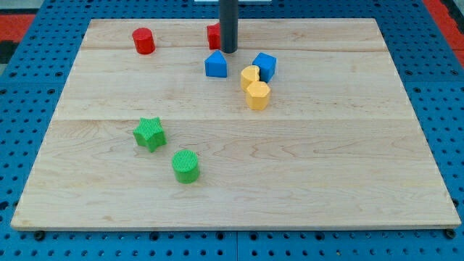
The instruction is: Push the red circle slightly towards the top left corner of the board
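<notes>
Well left of end effector tip (229,51): red circle (143,41)

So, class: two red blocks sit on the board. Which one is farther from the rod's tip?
The red circle, alone near the view's top left. The other red block sits right beside my tip, partly hidden by the rod.

You see a pale wooden board (239,181) made of joined planks, its grain running across the view. It rests on a blue perforated surface (435,72) that borders it on every side. Red patches show at the view's top corners (18,18). The light is even, with soft shadows.
</notes>
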Robot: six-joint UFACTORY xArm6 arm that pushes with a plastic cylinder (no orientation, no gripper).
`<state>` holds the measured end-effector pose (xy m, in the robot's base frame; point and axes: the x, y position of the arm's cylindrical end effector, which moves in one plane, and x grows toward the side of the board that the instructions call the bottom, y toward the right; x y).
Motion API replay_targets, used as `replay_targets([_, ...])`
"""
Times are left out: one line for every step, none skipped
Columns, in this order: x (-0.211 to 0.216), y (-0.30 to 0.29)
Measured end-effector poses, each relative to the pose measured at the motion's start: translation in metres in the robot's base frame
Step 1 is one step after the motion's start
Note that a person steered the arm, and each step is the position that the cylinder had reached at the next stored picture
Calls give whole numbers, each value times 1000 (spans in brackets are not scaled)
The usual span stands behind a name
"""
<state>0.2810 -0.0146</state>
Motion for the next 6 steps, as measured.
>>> replay_targets([13, -44])
replay_targets([-1, -60])
replay_targets([-6, -110])
replay_targets([-11, -130])
replay_targets([-11, -174])
replay_targets([-10, -196])
